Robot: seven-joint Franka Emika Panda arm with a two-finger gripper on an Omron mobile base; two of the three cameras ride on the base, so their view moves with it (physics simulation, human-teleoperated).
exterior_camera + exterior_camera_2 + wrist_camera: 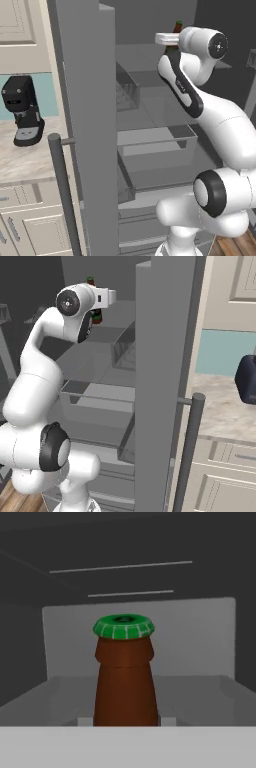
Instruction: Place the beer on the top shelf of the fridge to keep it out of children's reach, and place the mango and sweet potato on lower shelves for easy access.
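I have the arm stretched high into the open fridge [85, 125], with the coffee machine [22, 110] on the tabletop [25, 160] far off to the claw's left. In the hand view the beer [124, 672] stands upright straight ahead of the claw, neck and green cap in close view. The claw is closed part-way, and I judge it grips the bottle's body, though the tips are hidden. The beer hangs over the top shelf [107, 318]. I should lower gently until the base rests flat, keep it vertical, then release and back straight out.
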